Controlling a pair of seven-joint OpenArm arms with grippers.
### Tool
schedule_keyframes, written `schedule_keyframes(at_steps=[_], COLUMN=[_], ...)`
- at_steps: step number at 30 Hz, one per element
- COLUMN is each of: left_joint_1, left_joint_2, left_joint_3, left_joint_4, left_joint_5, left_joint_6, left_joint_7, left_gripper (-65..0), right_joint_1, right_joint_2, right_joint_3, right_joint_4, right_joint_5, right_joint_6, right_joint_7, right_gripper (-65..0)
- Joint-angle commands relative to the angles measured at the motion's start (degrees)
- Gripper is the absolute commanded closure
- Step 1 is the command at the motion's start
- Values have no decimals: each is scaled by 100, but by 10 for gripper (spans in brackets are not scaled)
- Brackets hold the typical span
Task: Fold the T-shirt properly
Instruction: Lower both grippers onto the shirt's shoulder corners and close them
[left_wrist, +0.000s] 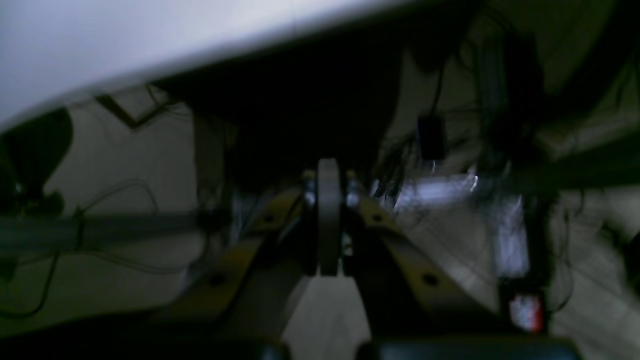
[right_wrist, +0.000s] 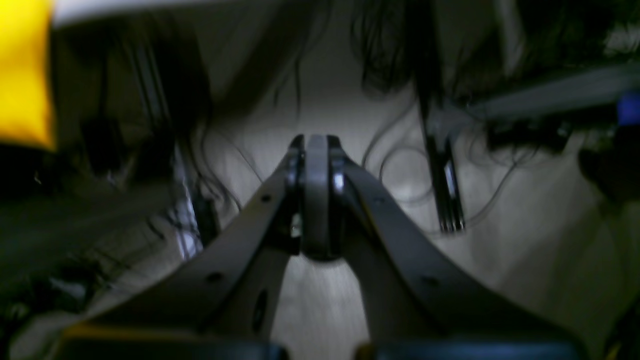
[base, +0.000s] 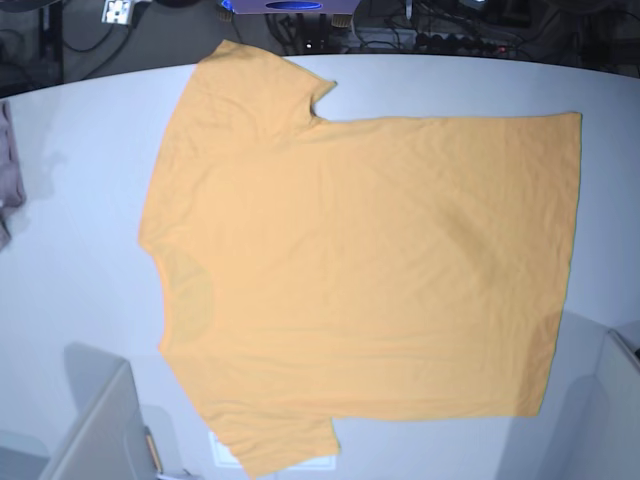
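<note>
Orange-yellow cotton covers most of the white table (base: 70, 200) in the base view: the T-shirt (base: 360, 260) lies spread flat and unfolded, collar toward that view's left, hem toward its right, one sleeve at the near edge and the other at the far edge. Nearest the camera, grey panels show at both lower corners, and neither claw reaches over the cloth. The left gripper (left_wrist: 328, 217) is seen in its own wrist view with its jaws pressed together and nothing between them; it hangs off the table, beyond its far edge and well above table height, with dim floor and cables beyond. The right gripper (right_wrist: 316, 195) is likewise fully closed and empty, also high and off the table, with a strip of the yellow garment visible at the upper left of its wrist view. Further back, a pinkish-grey cloth (base: 8, 170) lies at the table's left edge, apart from the shirt. Assessment: folding has not begun; the step in hand is the approach. The next move appears to call for both arms to move over the table, open their jaws and take the far edge of the garment, probably at the far sleeve and the hem corner, to carry it across.
</note>
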Motion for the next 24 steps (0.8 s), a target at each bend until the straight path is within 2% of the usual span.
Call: schedule_keyframes(at_steps=[1, 4, 6, 8, 10, 15, 17, 19, 21, 24], left_joint_1=[158, 123, 44, -9, -62, -211, -317, -413, -501, -668], left_joint_2=[1, 18, 1, -35, -246, -562, -580, -580, -580, -580], left_joint_3=[-57, -57, -57, -57, -118, -496, -663, -822, -901, -936], left_joint_4=[242, 681, 831, 875, 875, 840, 840, 831, 796, 576], left_joint_5=[-14, -85, -454, -955, -1412, -2371, -2590, -2731, -2731, -2836], left_joint_6=[52, 52, 43, 34, 34, 25, 25, 17, 17, 17], left_joint_7=[-129, -76, -67, -67, -67, -67, -67, -67, -67, -67], left_gripper=[0, 0, 0, 0, 0, 0, -21, -59, -120, -276], right_joint_1=[-48, 250, 523, 760, 945, 1244, 1376, 1481, 1578, 1780], right_joint_2=[-2, -20, -20, 15, 59, 551, 701, 912, 1079, 1272], right_joint_3=[16, -11, -11, -2, 24, -20, 24, 24, 24, 24], right_joint_4=[307, 809, 967, 1020, 1020, 1011, 984, 984, 976, 844], right_joint_5=[-18, 8, 316, 887, 1467, 3041, 3577, 4052, 4465, 5063], right_joint_6=[-43, -34, -25, -25, -16, -16, -16, -16, -16, -16], right_joint_7=[-1, -546, -941, -1311, -1618, -2216, -2374, -2541, -2717, -3042], right_gripper=[0, 0, 0, 0, 0, -11, -146, -246, -303, -344])
